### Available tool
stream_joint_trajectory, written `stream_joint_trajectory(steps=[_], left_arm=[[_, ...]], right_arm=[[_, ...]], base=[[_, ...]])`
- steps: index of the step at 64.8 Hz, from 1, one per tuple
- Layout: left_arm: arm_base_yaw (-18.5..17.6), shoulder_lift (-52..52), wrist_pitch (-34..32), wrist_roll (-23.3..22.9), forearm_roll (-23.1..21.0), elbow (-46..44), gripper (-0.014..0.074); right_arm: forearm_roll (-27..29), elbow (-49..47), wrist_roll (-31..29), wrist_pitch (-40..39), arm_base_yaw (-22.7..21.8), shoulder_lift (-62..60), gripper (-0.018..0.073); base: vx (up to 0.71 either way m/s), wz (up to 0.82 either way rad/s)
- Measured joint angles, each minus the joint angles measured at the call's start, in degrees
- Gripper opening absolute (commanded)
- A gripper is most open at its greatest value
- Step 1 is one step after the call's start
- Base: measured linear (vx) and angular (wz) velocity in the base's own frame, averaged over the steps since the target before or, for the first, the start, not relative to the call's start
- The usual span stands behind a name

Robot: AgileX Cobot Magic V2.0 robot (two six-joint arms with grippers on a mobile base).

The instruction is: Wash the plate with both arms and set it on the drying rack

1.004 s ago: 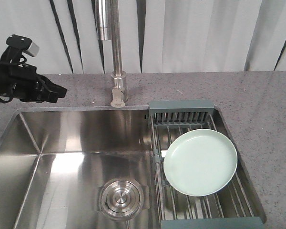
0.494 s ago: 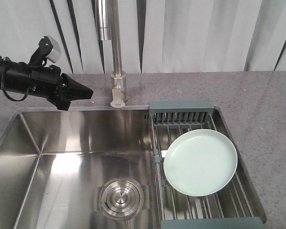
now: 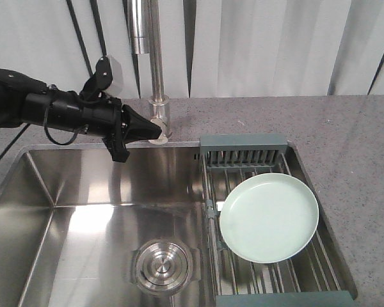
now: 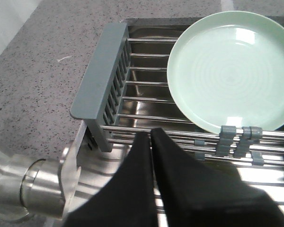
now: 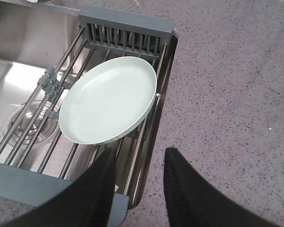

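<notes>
Nearest me, the round pale mint-green plate [image 3: 269,217] rests tilted on the steel bars of the grey-green drying rack [image 3: 243,143] spanning the right end of the brushed steel sink [image 3: 83,224], whose basin holds only its round drain [image 3: 164,266]. The right gripper [image 5: 141,165] hangs near the plate, jaws parted and empty. Farther back, the left gripper [image 3: 155,131], jaws closed on nothing, points at the chrome tap [image 3: 157,77], probably to start water.

Bright even light, glare on the sink [image 3: 83,217], sharp focus
</notes>
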Motion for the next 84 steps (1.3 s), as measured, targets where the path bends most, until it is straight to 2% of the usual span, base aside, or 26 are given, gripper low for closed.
stream_joint_trajectory(steps=[23, 41, 60, 71, 79, 84], left_arm=[[-1.19, 5.19, -5.72, 1.33, -0.37, -5.89, -0.0008], [-1.65, 7.40, -7.29, 1.39, -0.10, -10.82, -0.0008], [-1.76, 7.41, -7.60, 1.21, -0.23, -11.51, -0.0008], [-1.63, 6.56, -3.57, -3.68, 0.38, -11.51, -0.0007], [-1.60, 4.27, -0.79, -9.87, 4.92, -11.56, -0.0007], [-1.35, 2.52, -0.47, -16.58, 9.55, -11.69, -0.0007]], right_arm=[[0.00, 0.00, 0.00, 0.00, 0.00, 0.00, 0.0246], [0.00, 0.00, 0.00, 0.00, 0.00, 0.00, 0.0246], [0.00, 0.00, 0.00, 0.00, 0.00, 0.00, 0.0246], [0.00, 0.00, 0.00, 0.00, 0.00, 0.00, 0.0246], [0.00, 0.00, 0.00, 0.00, 0.00, 0.00, 0.0246], [0.00, 0.00, 0.00, 0.00, 0.00, 0.00, 0.0246]], base=[[0.00, 0.00], [0.00, 0.00], [0.00, 0.00], [0.00, 0.00], [0.00, 0.00], [0.00, 0.00]])
